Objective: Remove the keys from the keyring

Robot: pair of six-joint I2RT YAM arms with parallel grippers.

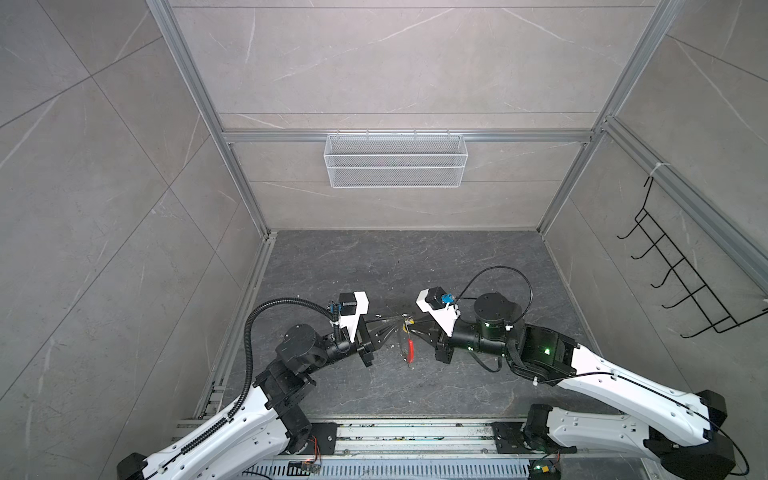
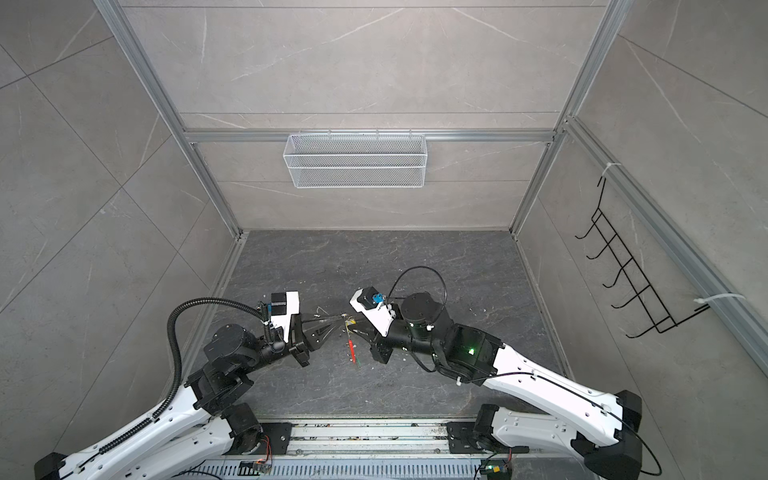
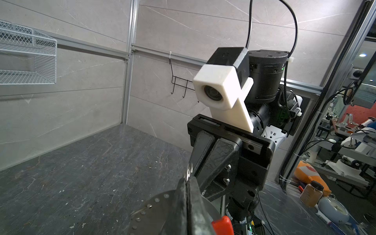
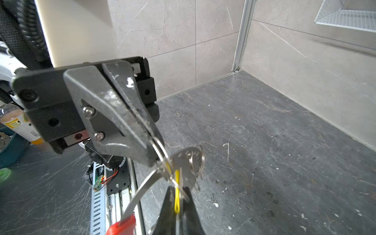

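Metal keyring (image 1: 410, 350), likely light and springy, hangs above bench (image 1: 457, 270), lower centre in both top views. Left hand (image 4: 155, 154) pinched on small split ring (image 4: 160, 150); right hand (image 4: 178, 191) clamped on yellow key (image 4: 177, 177). Plastic head probably best hold.

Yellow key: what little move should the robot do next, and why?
Probably the right gripper should ease the yellow key gently away from the left gripper. Both are shut, the right on that key and the left on the small wire ring beside it, so the key seems not yet free.
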